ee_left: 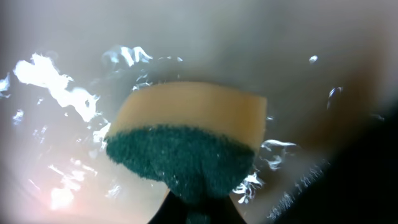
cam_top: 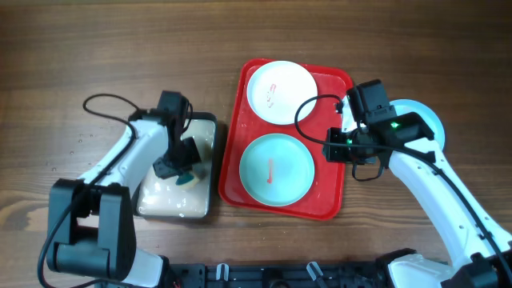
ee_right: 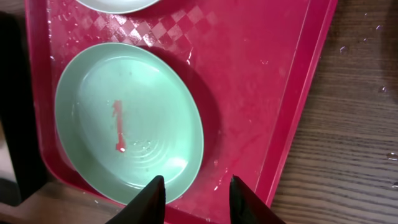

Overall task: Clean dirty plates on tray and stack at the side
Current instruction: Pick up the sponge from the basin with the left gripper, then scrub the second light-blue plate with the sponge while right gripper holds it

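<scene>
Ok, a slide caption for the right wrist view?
Open fingers hover by a red-smeared mint plate on the wet red tray.

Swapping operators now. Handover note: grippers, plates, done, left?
Left gripper: shut on yellow-green sponge over black-rimmed cream tray.
Right gripper: open, empty, over red plastic tray near its mint round plate.
On tray: white round plate and that mint plate, both red-smeared.
Done, likely: second pale blue plate, on table right of tray, partly hidden.
To do: clean both, stack them.
</scene>
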